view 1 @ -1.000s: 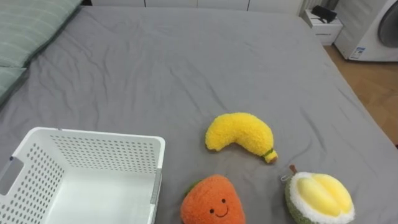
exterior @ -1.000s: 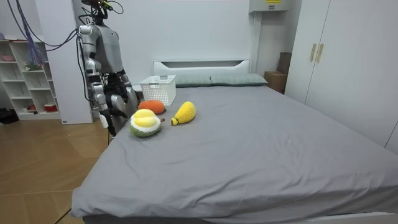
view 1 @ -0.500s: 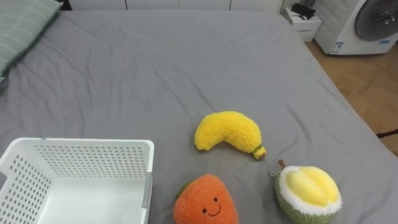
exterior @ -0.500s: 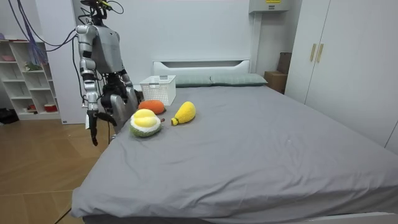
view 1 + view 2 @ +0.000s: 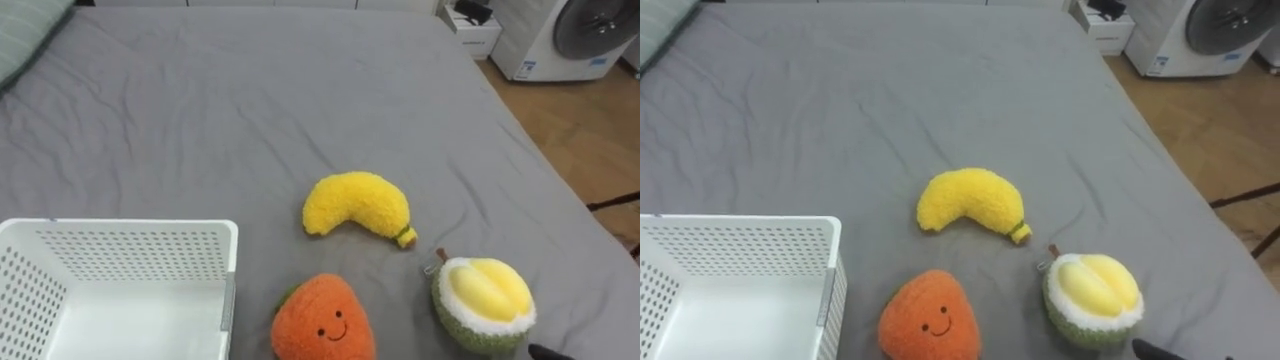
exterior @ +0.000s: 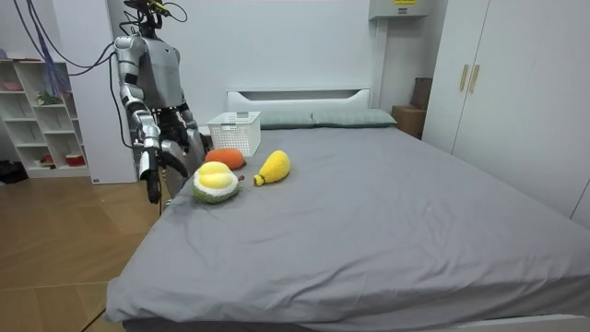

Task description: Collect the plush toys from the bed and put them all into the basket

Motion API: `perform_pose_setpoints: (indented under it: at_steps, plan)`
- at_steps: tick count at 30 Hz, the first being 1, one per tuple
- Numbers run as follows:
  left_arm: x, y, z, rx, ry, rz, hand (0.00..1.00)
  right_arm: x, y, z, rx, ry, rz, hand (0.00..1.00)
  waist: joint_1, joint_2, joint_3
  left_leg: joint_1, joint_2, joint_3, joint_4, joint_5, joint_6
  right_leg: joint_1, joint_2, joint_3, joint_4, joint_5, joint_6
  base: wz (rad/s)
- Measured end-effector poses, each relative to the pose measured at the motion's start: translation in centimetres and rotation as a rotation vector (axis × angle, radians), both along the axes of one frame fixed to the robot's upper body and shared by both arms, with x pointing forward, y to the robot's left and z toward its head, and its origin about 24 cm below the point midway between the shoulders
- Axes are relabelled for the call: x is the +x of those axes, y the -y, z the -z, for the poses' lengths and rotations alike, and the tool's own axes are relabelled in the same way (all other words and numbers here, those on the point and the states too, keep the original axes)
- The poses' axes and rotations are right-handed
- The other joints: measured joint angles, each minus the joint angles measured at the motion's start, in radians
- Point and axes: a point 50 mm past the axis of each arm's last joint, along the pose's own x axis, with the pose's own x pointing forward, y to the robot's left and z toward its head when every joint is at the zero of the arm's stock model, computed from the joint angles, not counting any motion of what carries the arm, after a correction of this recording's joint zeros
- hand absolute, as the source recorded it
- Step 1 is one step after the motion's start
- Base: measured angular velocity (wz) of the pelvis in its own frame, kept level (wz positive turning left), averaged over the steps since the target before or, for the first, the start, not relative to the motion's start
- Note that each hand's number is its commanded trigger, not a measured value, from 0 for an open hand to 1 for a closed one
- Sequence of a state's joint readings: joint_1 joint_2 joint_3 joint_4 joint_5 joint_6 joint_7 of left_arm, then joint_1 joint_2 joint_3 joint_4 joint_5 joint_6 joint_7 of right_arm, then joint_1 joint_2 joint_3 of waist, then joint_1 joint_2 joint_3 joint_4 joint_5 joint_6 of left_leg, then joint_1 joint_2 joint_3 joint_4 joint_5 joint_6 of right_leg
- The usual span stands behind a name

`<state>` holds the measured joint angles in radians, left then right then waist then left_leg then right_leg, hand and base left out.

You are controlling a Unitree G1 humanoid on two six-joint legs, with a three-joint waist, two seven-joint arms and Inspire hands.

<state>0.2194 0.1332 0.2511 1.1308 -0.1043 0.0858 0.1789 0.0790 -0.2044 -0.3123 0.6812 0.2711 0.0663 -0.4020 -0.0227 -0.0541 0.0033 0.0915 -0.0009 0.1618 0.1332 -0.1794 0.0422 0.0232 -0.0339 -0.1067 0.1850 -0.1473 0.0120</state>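
bed (image 5: 300, 90), left to right | white basket (image 5: 120, 270), empty | orange plush (image 5: 322, 320) beside it | banana plush (image 5: 355, 205), long axis crosswise, stalk rightward | durian plush (image 5: 483, 305) nearest bed edge | right robot hand (image 6: 152, 187) low beside that edge, cannot tell how its fingers stand; durian lies closest to it, likely first pick

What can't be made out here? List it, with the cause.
Right hand: tiny in the room view; cut to a dark tip by the eye views' bottom edge.
Orange toy: lower part cut off by that edge.
Basket: cut off by their left and bottom edges.
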Motion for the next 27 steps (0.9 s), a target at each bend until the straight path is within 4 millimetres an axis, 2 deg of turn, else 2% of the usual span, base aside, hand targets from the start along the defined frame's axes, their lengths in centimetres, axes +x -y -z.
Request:
perform_pose_setpoints:
  at_steps: [4, 8, 20, 27]
  plan:
    - [0.2, 0.2, 0.0, -0.003, 0.000, 0.020, 0.00, 2.8, -0.9, -2.4, -0.126, 0.088, -0.153, 0.00, 0.005, 0.005, 0.0000, 0.000, 0.000, -0.002, -0.001, 0.001, -0.001, 0.005, 0.001, -0.004, 0.000, 0.000, -0.001, 0.05]
    - [0.3, 0.2, 0.0, -0.003, 0.006, 0.024, 0.00, 4.1, -2.0, -3.3, -0.188, 0.111, -0.262, 0.00, 0.008, 0.010, -0.0001, 0.005, 0.000, -0.006, -0.002, 0.001, -0.001, 0.013, 0.001, -0.008, -0.003, 0.000, -0.001, 0.04]
    - [0.3, 0.2, 0.0, 0.003, -0.002, 0.056, 0.00, 5.3, -3.6, -3.7, -0.202, 0.106, -0.453, 0.00, 0.023, 0.015, -0.0011, 0.006, 0.000, -0.008, -0.002, 0.001, -0.001, 0.012, 0.001, -0.006, -0.002, 0.000, 0.000, 0.00]
    - [0.3, 0.0, -0.2, 0.018, 0.007, 0.058, 0.00, 4.8, -5.1, -2.4, -0.190, 0.021, -0.628, 0.00, 0.031, 0.009, -0.0036, 0.010, 0.000, -0.014, -0.001, 0.001, -0.001, 0.022, 0.000, -0.011, -0.004, 0.000, -0.001, 0.02]
